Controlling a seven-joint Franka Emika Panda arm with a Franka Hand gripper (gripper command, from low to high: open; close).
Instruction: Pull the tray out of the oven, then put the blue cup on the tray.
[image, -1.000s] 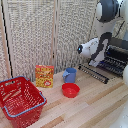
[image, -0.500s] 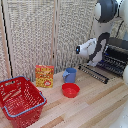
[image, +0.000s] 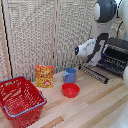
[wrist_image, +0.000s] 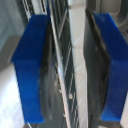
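So we're working on the tray-pull step. Our pincer (wrist_image: 67, 65) is sitting mostly closed, blue pads (wrist_image: 31, 67) on either side of the wire tray (wrist_image: 60, 75) bars, pinching now as far as we can tell. In the exterior view the tray (image: 114, 64) is sitting in the open oven (image: 116, 52) at the right. The blue cup (image: 69, 75) is waiting on the table (image: 95, 105) beside the red bowl (image: 70, 90). Next we're probably needing to drag straight out.
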